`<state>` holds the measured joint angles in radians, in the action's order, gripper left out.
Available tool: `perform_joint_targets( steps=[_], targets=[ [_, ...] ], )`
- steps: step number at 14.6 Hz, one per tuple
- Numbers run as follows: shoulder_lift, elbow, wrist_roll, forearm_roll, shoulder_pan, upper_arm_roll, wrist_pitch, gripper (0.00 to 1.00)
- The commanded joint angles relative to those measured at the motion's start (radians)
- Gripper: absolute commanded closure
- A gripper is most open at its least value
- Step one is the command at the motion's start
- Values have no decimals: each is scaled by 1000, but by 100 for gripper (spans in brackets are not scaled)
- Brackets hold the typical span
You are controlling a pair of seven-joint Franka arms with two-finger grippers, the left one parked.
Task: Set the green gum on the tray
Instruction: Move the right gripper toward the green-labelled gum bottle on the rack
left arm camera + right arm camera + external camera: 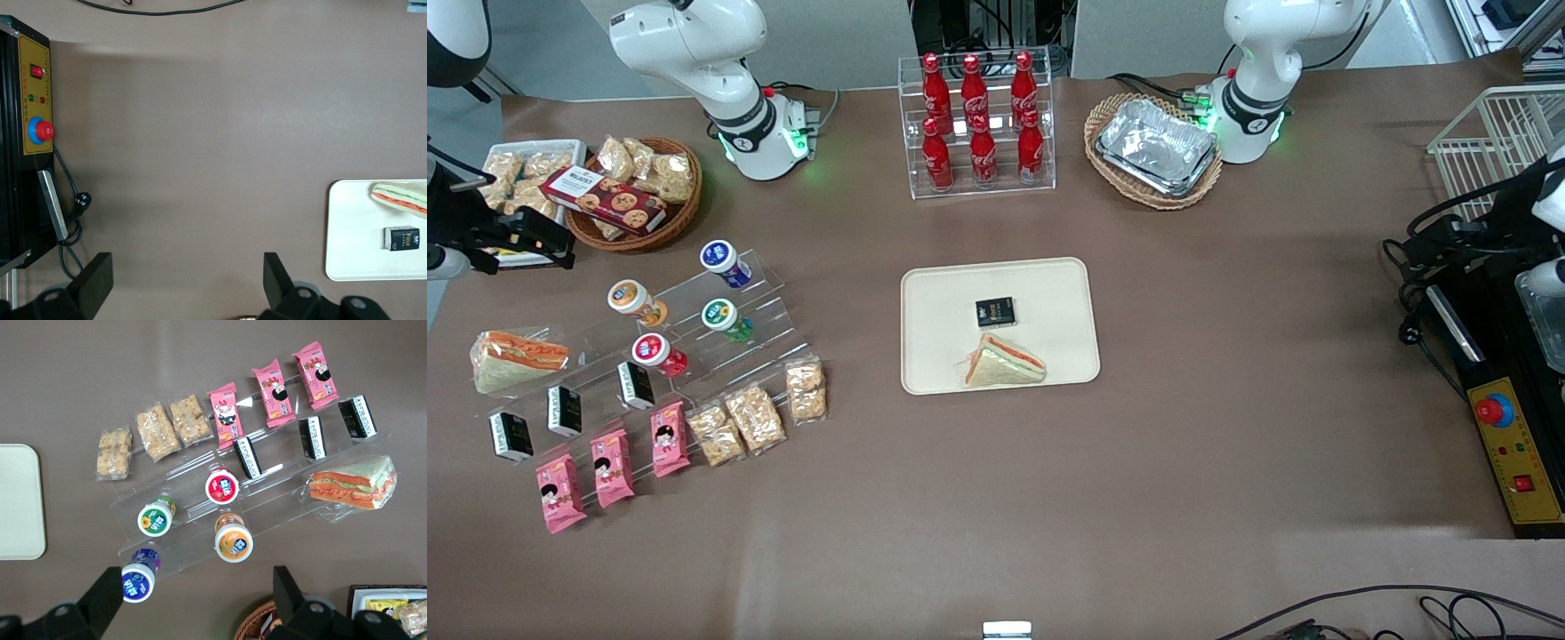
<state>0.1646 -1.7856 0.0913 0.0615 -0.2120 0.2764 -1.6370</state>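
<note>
The green gum [726, 319] sits upright on the clear acrylic stepped rack [694, 329] toward the working arm's end of the bench, white cap w/ green label up. On the same rack: blue gum [725, 263] on the step farther from the front cam, orange gum [636, 302] beside it on its own step, red gum [660, 355] one step nearer the cam. Lower steps carry three small black boxes [565, 410], and a wrapped sandwich [518, 359] lies at the rack's end nearest the bench edge. Pink snack packs [614, 467] and clear cracker bags [756, 413] lie on the rack's lowest, front step.

The tray [951, 307] lies mid-bench, well apart from the rack, holding a black box [996, 312] and a triangle sandwich [1003, 363] near its cam-side edge.

The gripper [193, 600] hangs high above the rack end nearest the wicker snack basket [636, 191]; in the wrist view its two fingers [110, 593] stand wide apart w/ nothing between them, the green gum [155, 518] and blue gum [138, 577] visible below. No contact w/ any bottle.
</note>
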Motion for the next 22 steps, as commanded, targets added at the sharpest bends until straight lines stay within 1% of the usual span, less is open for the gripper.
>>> perform_joint_targets(
  steps=[1, 5, 8, 10, 13, 15, 17, 19, 22],
  targets=[
    [3, -6, 1, -3, -1, 1, 3, 0],
    [-8, -5, -2, -3, -12, -3, 2, 0],
    [-17, -6, -13, 4, -47, -6, 8, 0],
    [1, -20, 24, 9, -47, -6, 32, 0],
    [44, -79, 8, 11, -56, -16, 20, 0],
    [102, -165, -20, 3, -58, -23, -25, 0],
    [165, -283, -106, 3, -60, -63, -111, 0],
    [176, -345, -145, 1, -61, -75, -164, 0],
    [159, -423, -154, -6, -58, -77, -268, 0]
  ],
)
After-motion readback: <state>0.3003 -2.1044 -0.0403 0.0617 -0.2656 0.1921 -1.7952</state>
